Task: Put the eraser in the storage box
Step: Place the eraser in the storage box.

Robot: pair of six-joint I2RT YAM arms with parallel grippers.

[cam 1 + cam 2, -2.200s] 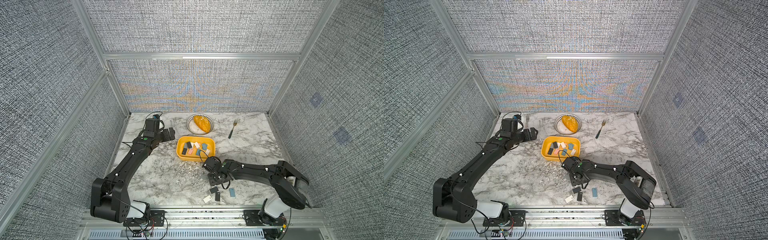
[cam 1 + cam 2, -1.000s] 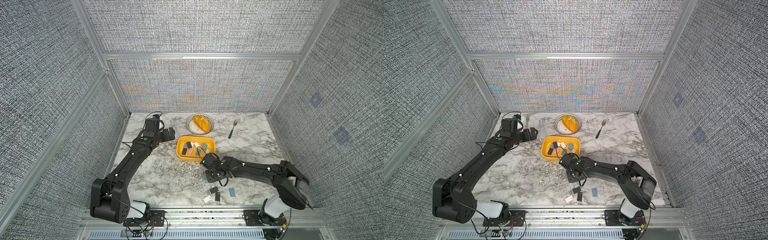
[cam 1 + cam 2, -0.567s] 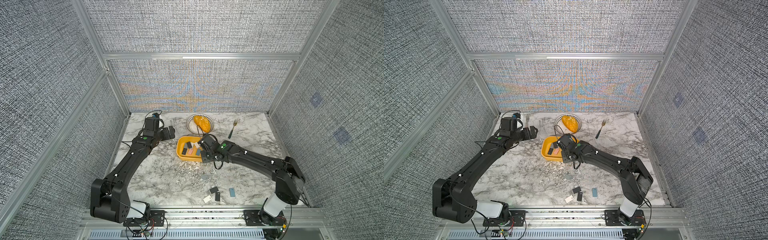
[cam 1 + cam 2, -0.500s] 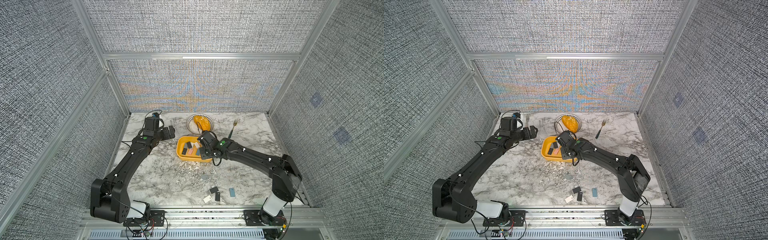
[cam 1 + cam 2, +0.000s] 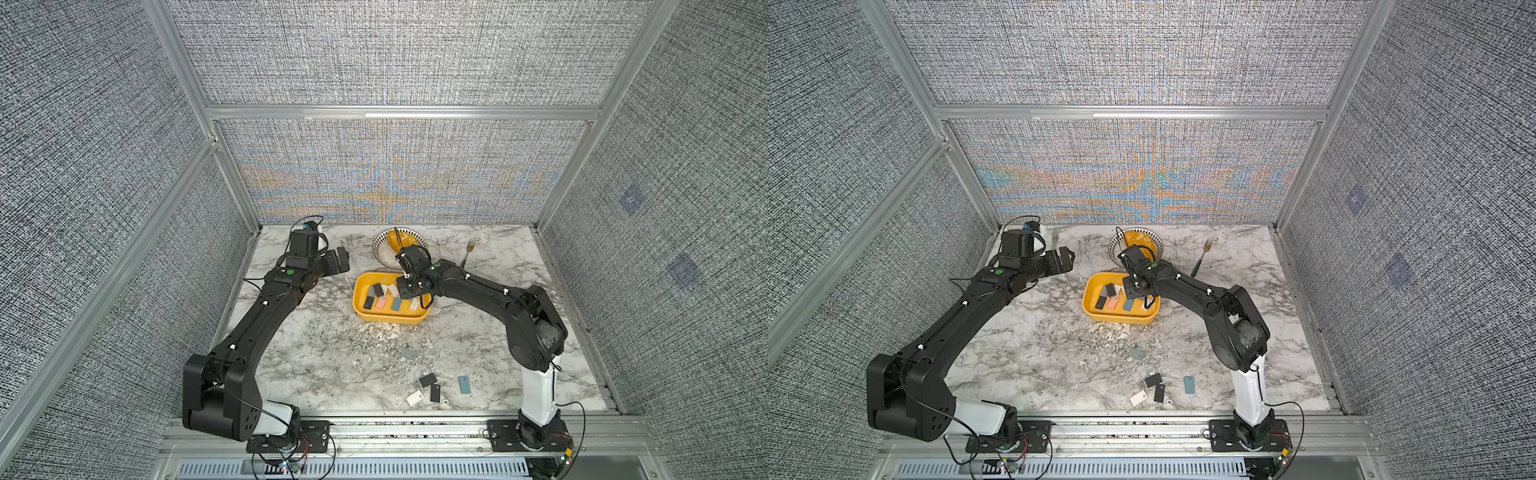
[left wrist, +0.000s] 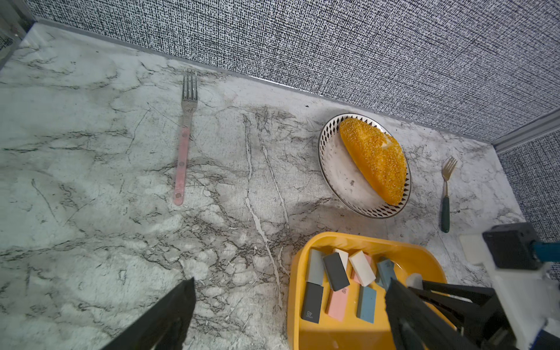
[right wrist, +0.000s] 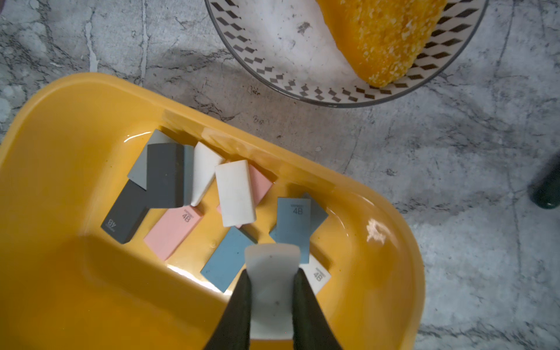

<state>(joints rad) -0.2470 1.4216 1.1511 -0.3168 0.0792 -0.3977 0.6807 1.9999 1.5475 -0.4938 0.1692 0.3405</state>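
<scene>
**Eraser now over the box, not yet let go**

Two seconds ago my right gripper (image 7: 271, 274) was low at the near side of the table (image 5: 332, 365), among the loose erasers (image 5: 428, 380). It has since swung farther back and a little left. Now it hangs above the right part of the box (image 5: 388, 321), pinching a pale eraser (image 7: 271, 257) between both fingers.

The eraser sits inside the rim's outline, over the stored erasers (image 7: 235, 194). I cannot quite judge how far above them it is, though it looks clear of them.

So I reckon the carry is done and only the release is left. Spreading the fingers here should drop it in.

My left gripper (image 5: 337, 259) has not moved: spread wide, empty, left of the box and a little farther back.
</scene>
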